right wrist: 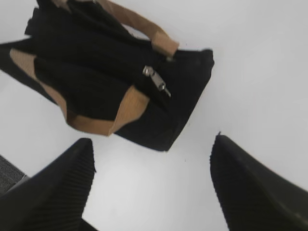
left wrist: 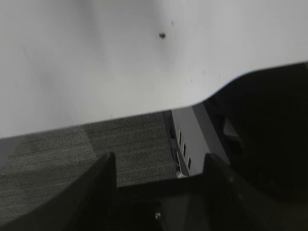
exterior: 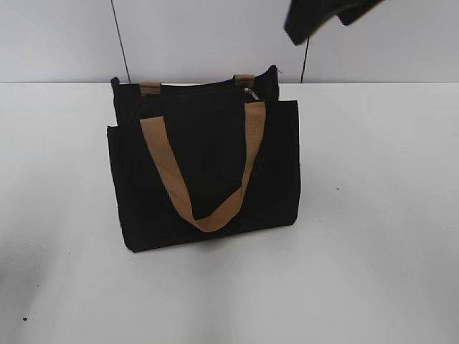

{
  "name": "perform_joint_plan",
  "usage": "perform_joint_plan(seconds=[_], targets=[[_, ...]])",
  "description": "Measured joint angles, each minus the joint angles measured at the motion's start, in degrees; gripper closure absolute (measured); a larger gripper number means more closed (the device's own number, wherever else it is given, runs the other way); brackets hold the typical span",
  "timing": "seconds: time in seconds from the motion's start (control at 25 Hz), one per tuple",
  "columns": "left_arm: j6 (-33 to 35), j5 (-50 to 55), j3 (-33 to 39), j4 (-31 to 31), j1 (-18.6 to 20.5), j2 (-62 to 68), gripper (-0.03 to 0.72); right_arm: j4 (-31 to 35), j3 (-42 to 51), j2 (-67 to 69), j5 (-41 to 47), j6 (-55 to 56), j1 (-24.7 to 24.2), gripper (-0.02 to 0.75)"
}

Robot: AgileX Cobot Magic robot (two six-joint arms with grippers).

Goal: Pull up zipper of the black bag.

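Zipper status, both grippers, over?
Right gripper open, above the bag, empty. Left gripper open, off by the table edge. Zipper at the bag's right end, untouched. Nothing in the way.
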Motion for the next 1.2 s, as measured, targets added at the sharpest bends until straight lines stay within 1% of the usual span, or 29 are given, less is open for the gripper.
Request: perform_joint_plan(seconds=[0.2,0.44,0.6,0.72,0.84,1.0,1.08,1.2], targets=[[0.42,3.51,-0.31,-1.34,0.00,-13.90,0.253,-0.02,17.70,-17.85,0.06,0.49,0.00,0.192],[1.50,3.49,-0.38,-2.11,-0.05,-41.38,0.252,-0.02,38.03,-45.75,0.12,2.30,0.00,0.192],[3.93,0.53,0.29,-2.24,-0.10,-56.25,0.252,0.04,48.21,-60.94,-0.61,2.50,0.00,0.193],[4.94,-0.22,2.18,-2.18,-0.22,-63.95,0.252,0.04,55.32,-70.80,-0.77,2.55,0.00,0.193],[5.25,-0.65,5.55,-2.18,-0.22,-68.01,0.252,0.04,61.07,-77.72,-0.90,2.55,0.00,0.193],[5.38,-3.73,7.92,-2.49,-0.28,-68.58,0.252,0.04,66.86,-81.73,-3.11,2.55,0.00,0.193],[5.49,-4.28,8.73,-2.51,-0.28,-68.51,0.252,0.04,67.95,-81.68,-5.25,2.55,0.00,0.193],[5.49,-4.52,8.81,-2.62,-0.28,-68.04,0.256,0.04,68.27,-80.75,-5.93,2.55,0.00,0.193]])
